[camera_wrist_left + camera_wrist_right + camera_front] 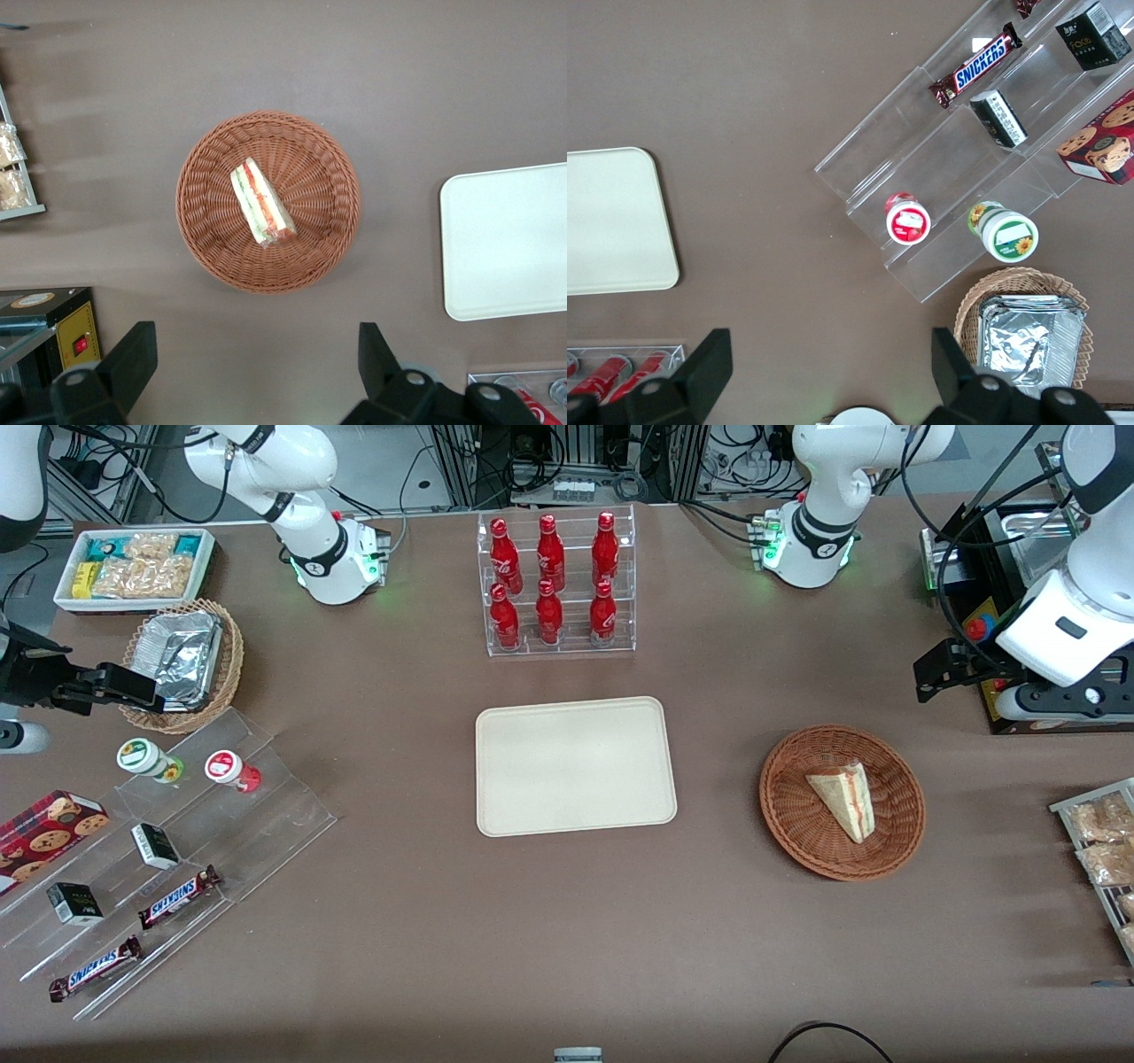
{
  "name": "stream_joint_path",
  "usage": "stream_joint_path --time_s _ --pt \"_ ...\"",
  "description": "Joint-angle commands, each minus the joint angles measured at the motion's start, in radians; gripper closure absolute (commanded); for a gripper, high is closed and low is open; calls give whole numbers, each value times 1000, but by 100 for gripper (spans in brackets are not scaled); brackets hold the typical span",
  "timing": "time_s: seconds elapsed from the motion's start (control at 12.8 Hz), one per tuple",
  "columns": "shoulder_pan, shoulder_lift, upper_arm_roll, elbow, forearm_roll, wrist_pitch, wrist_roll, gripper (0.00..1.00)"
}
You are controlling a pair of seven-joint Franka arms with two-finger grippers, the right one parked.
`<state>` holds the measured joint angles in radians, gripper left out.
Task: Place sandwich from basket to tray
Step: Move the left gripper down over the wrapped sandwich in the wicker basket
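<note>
the sandwich [844, 798] sat in the basket [788, 815], right of centre in the front frame, lying on its side with the red and green filling stripe showing along one long edge. the tray [575, 766] lay bare in the middle of the frame, near the basket but not touching it.

that wedge looked light and soft, so a hard squeeze would likely crush the bread or push the filling out. best bet was a gentle pinch across the two flat bread faces near the thick end, not on the thin tip, which would probably fold. no wrapper could be made out, so the surface might shed crumbs rather than slip.

the gripper [257, 363] hung high above the table beside the basket, pointing straight down, fingers [131, 359] spread wide with nothing between them. in the front frame the arm sat up at the right edge, well clear of the basket, so the descent hadn't begun.
</note>
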<state>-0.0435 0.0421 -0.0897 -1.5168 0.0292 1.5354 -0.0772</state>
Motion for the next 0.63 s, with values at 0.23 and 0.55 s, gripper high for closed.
stream_joint_path --time_s 0.23,0.55 --pt "-1 28 13 20 3 -32 8 0" --pt "2 68 33 -102 8 101 -34 0"
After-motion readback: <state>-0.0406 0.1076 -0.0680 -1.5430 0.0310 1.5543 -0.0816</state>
